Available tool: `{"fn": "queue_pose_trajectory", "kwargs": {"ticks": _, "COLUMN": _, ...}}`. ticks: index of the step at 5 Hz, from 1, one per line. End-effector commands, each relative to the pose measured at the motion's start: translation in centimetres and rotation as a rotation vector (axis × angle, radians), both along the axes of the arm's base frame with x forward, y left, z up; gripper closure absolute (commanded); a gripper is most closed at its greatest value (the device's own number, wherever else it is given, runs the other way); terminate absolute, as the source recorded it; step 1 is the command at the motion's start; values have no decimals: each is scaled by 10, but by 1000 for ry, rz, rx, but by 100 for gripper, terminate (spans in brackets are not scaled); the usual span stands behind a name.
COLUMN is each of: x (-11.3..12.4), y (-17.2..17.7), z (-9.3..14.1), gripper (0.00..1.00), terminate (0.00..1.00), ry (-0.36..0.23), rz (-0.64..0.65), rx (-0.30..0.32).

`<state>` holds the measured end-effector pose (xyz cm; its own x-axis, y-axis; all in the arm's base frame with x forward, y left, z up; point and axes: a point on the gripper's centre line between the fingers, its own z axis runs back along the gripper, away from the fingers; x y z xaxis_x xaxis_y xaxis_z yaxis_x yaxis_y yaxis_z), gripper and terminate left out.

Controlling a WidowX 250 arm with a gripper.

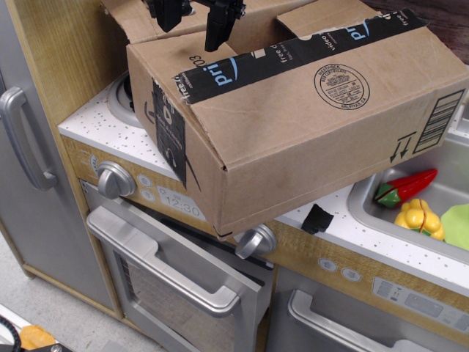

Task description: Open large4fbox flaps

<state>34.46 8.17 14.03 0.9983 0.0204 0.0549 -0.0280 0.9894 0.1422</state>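
Observation:
The large4fbox (308,139) is a big brown cardboard box. It lies tilted on the toy kitchen counter, and its near corner juts over the front edge. A black "prime" tape strip (293,48) runs across its top, along the opening, above a round stamp (341,86). One flap (135,22) stands up at the back left against the wooden wall. Another brown flap (326,16) shows at the back right. My gripper (196,15) hangs from the top edge over the box's left opening. Its two black fingers (220,26) are spread apart and hold nothing.
The white speckled counter (102,128) has a stove burner (124,99) left of the box. The sink (447,198) at the right holds a red pepper (407,187), a yellow toy (419,218) and a green toy (458,226). Oven knobs (116,180) and the oven handle (165,268) sit below. A black piece (317,218) lies on the counter.

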Motion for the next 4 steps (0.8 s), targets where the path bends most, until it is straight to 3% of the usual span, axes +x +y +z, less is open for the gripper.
{"fn": "queue_pose_trajectory", "kwargs": {"ticks": 1, "x": 0, "y": 0, "z": 0, "gripper": 0, "terminate": 0, "ry": 0, "rz": 0, "rx": 0}}
{"fn": "queue_pose_trajectory", "kwargs": {"ticks": 2, "x": 19, "y": -4, "z": -15, "gripper": 0, "terminate": 0, "ry": 9, "rz": 51, "rx": -73}}
{"fn": "queue_pose_trajectory", "kwargs": {"ticks": 4, "x": 22, "y": -29, "z": -1, "gripper": 0, "terminate": 0, "ry": 117, "rz": 132, "rx": -209}}
